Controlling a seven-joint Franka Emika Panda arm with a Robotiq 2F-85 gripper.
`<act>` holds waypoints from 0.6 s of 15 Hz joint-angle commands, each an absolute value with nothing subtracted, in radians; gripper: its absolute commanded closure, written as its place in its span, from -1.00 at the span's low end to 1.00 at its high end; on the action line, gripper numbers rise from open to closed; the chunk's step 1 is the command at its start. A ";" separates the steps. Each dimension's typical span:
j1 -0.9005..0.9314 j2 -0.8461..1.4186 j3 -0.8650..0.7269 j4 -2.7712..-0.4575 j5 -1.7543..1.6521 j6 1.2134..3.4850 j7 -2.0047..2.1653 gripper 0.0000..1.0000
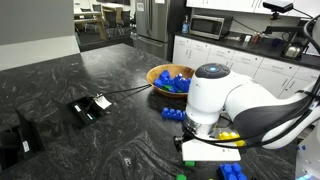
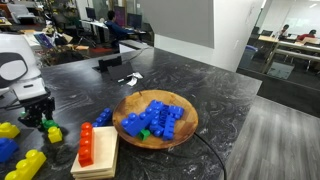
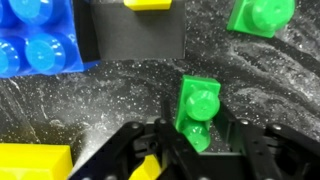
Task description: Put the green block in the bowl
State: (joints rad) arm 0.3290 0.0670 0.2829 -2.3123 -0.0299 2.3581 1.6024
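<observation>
The green block (image 3: 200, 105) lies flat on the table (image 2: 215, 85), studs up. In the wrist view its near end sits between the fingers (image 3: 255, 150). They are spread, one along each long side, with a sliver of table showing on both sides, so they pinch nothing yet. The bowl (image 2: 192, 122) stands well apart from the block, on the right in an exterior view, while the arm hangs over the left of the table. The block itself shows under the gripper in that view.

It looks like a hard plastic brick: light, stiff and unlikely to give under pressure. Its sides are smooth and probably a little slippery. The best hold would be a square pinch across the narrow width, on the two long flat sides and near the middle. A grip at the end could let it swivel. The studs offer no hold. It should not be fragile, so a short drop into the bowl ought to do no harm.

The wrist view shows:
- two green bricks, namely the block and a second green brick (image 3: 262, 15) far right, cut by the edge;
- one blue brick (image 3: 35, 40) far left;
- yellow bricks (image 3: 35, 160) in three places.

An exterior view shows one bowl heaped with blue pieces too jumbled to count. It also shows one red brick (image 2: 87, 145) on a stack of thin wooden boards (image 2: 105, 162).
</observation>
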 commanded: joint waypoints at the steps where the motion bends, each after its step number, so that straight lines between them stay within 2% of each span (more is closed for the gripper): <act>1: 0.332 0.070 0.285 -2.312 -0.055 2.382 1.613 0.63; 3: 0.334 0.067 0.286 -2.310 -0.063 2.386 1.609 0.80; 9: 0.343 0.062 0.297 -2.285 -0.084 2.381 1.550 0.80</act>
